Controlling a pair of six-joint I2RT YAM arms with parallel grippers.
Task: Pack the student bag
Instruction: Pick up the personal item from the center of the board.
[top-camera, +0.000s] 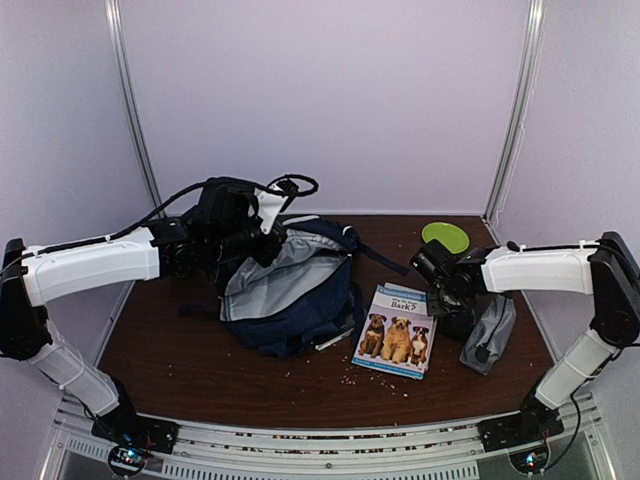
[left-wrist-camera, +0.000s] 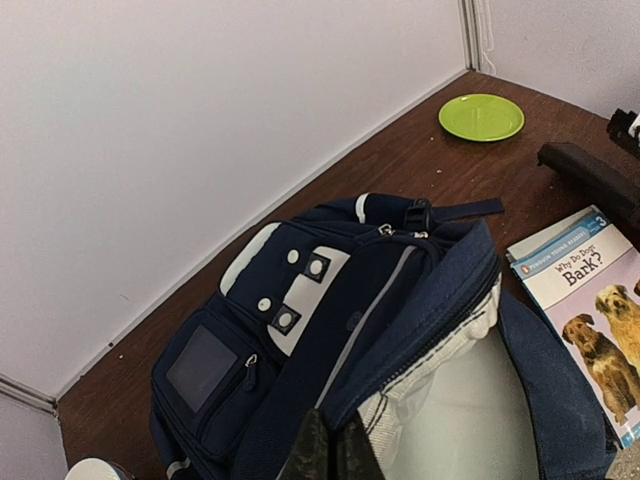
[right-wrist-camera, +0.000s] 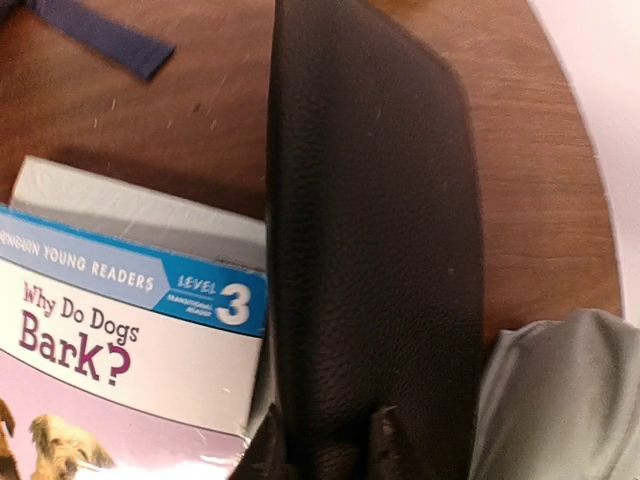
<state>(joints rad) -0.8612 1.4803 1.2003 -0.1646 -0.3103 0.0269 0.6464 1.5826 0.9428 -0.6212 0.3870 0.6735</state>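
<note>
Step in hand: loading. Nothing is in yet, as far as I can see.

My left claw (left-wrist-camera: 330, 455) is clamped on the rim of the student bag (top-camera: 300, 300), a large navy-blue fabric backpack with white trim. It holds the mouth lifted and gaping towards the right. The bag lies left of centre on the dark wooden table (top-camera: 200, 370), front pocket side towards the back wall.

My right claw (right-wrist-camera: 325, 450) is down over a long black leather-grain case (right-wrist-camera: 370, 220). The tips stand apart against it. I cannot tell whether they press it or only hover.

The case lies between a thin paperback reader with dogs on its cover (top-camera: 395, 330) and a small grey fabric pouch (top-camera: 490, 335). It touches or overlaps both.

Containers:
- Bag: the pale grey lining (left-wrist-camera: 470, 400) shows bare in the left wrist view. The deeper part is hidden.
- Pouch: slumped at the right edge of the table, contents not visible.
- Round lime-green plate (top-camera: 445, 237): near the back wall, nothing seen on it.

Next move, my judgement: get a firm hold on the case, lift it clear of the paperback, then carry it left into the mouth. The left claw must hold the rim high meanwhile. The risks are dragging the paperback along and snagging on the dangling dark strap (right-wrist-camera: 100, 35)
</note>
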